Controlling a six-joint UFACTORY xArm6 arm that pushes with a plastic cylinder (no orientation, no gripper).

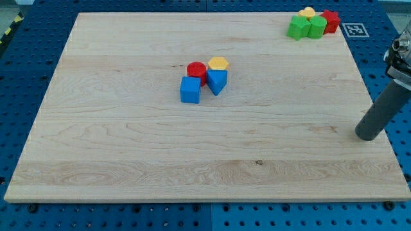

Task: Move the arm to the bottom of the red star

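Observation:
The red star sits at the view's top right corner of the wooden board, touching a green block, with another green block and a yellow block beside it. My tip rests near the board's right edge, well below the red star, apart from all blocks.
A cluster stands near the board's middle: a red cylinder, a yellow hexagon block, a blue cube and a blue triangular block. A black-and-white marker tag lies just off the top right corner.

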